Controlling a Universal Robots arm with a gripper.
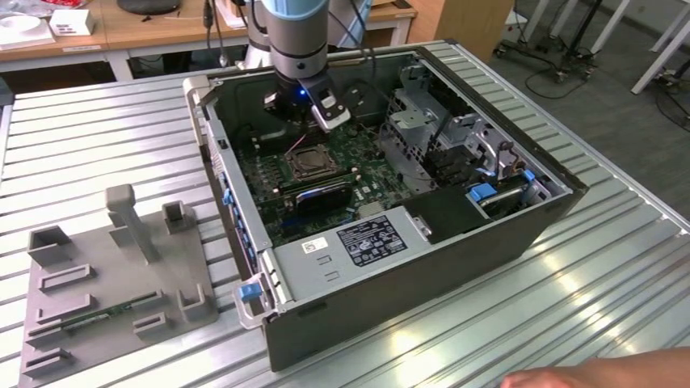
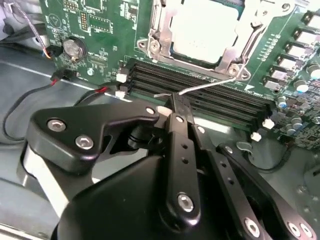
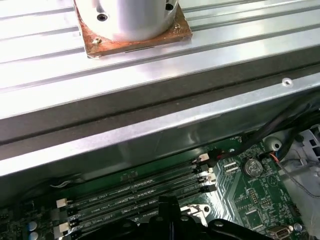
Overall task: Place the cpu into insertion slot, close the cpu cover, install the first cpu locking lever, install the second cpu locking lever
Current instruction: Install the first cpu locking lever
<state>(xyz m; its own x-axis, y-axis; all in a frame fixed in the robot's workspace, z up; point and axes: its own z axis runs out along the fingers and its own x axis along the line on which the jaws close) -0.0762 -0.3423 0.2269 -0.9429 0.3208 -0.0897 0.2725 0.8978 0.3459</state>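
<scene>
One lever [image 2: 212,85], a thin silver rod, lies across the memory slots [image 2: 220,97] just beside the slot [image 1: 307,164], and one end of it meets the tip of the gripper [image 2: 177,102]. In the second wrist view the jaws are drawn close together to a single narrow tip over that rod. Whether they actually pinch it cannot be told.

The cpu [image 2: 205,25] sits in the slot with its pale metal top facing up. The cover [image 2: 156,27] is down around it, its frame bordering the chip's edges. From the slot, the memory slots run alongside on the gripper's side. A coin cell [image 2: 74,48] sits on the green board [image 2: 100,30] past one corner of the slot, with red and black wires near it.

In the exterior view the slot lies near the middle of the open case [image 1: 431,267], and the gripper [image 1: 329,117] hangs just beyond it, close above the board. A grey drive cage [image 1: 415,133] stands to the exterior view's right of the slot. A labelled power supply [image 1: 361,242] fills the near end of the case.

The first wrist view shows the gripper [image 3: 167,207] tip against the memory slots [image 3: 135,192], with the coin cell [image 3: 252,166] off to one side and the case wall beyond them.

The case rests on a ribbed metal table [image 1: 108,145]. Well apart from the slot, to the exterior view's left, a grey fixture [image 1: 119,267] lies on the table. A person's hand [image 1: 603,376] shows at the near edge.
</scene>
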